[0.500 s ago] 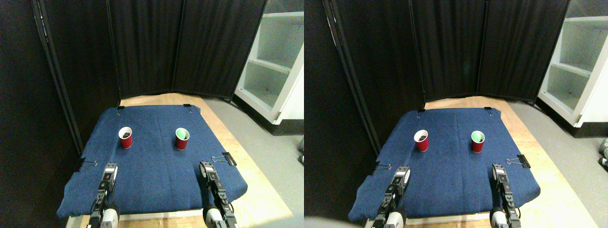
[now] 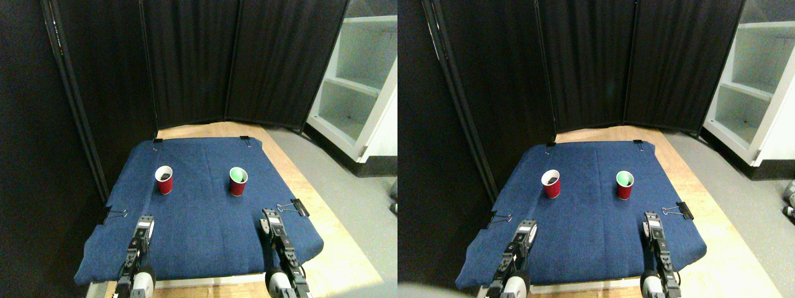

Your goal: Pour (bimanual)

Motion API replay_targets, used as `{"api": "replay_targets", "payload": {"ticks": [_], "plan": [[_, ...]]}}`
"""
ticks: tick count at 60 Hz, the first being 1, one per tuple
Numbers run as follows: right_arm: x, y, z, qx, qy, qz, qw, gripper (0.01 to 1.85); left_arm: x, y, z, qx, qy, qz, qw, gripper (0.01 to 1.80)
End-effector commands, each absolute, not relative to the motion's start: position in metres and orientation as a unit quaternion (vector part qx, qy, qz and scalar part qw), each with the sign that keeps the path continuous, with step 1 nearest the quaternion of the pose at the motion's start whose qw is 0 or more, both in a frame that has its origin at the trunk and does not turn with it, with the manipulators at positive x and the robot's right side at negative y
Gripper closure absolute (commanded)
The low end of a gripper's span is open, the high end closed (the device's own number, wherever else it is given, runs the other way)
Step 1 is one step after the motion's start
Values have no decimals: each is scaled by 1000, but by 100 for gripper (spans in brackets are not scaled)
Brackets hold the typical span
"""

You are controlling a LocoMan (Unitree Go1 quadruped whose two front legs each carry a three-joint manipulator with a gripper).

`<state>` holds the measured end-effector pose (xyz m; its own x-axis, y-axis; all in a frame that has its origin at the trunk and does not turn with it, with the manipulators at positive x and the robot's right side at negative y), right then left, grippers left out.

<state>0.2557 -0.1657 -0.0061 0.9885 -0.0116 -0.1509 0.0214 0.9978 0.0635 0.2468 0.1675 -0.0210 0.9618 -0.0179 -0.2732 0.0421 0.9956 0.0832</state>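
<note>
— Anything shifted in the last half second?

— Barely. Both arms have slipped a touch lower toward the near edge; the cups have not budged.

— Walk me round, biggest first.

— Black folding screen (image 2: 242, 59) across the back, from ten o'clock to one. White shelf unit (image 2: 360, 87) at two o'clock, standing on grey floor. Below them a wooden board (image 2: 298, 177), and spread over it a blue denim cloth (image 2: 199, 211), pinned at its corners with black binder clips (image 2: 299, 207).

— And the robot?

— Left manipulator (image 2: 133, 261) comes up at seven o'clock, right manipulator (image 2: 282, 254) at five o'clock. The left gripper (image 2: 145, 222) and the right gripper (image 2: 269, 217) both hang over the near part of the cloth, well apart from the cups, touching neither. They're too small from where I stand; I cannot tell whether either claw is spread or pressed together.

— The cups?

— Two red paper cups, upright, side by side in the middle of the cloth. The left cup (image 2: 164, 179) sits at about eleven o'clock from centre, white inside with something dark at the bottom. The right cup (image 2: 238, 181) sits at about one o'clock, green inside. Each stands ahead of the gripper on its own side.
</note>
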Motion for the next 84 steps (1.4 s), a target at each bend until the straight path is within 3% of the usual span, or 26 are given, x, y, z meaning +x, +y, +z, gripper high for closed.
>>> {"api": "replay_targets", "payload": {"ticks": [1,5,11,22,42,53,58,68,84], "plan": [[258,-164,1,38,42,5,998,167,250,166,-6,38,109,-4,993,105],[259,-164,1,50,33,12,998,167,250,165,-4,36,113,-1,993,98],[265,-161,5,63,6,40,997,169,252,162,2,29,105,-7,994,118],[272,-153,16,95,0,54,994,167,256,156,9,23,104,-17,994,126],[287,-143,21,164,-6,55,985,153,272,149,23,-78,89,21,993,115],[300,-141,21,258,8,35,965,132,288,150,18,-158,64,43,984,110],[308,-141,20,302,20,29,953,120,293,153,15,-233,61,83,967,98],[317,-143,12,380,33,4,924,107,299,160,6,-283,40,120,951,84],[323,-145,3,512,50,-55,856,107,301,162,-2,-354,31,165,920,85]]}}
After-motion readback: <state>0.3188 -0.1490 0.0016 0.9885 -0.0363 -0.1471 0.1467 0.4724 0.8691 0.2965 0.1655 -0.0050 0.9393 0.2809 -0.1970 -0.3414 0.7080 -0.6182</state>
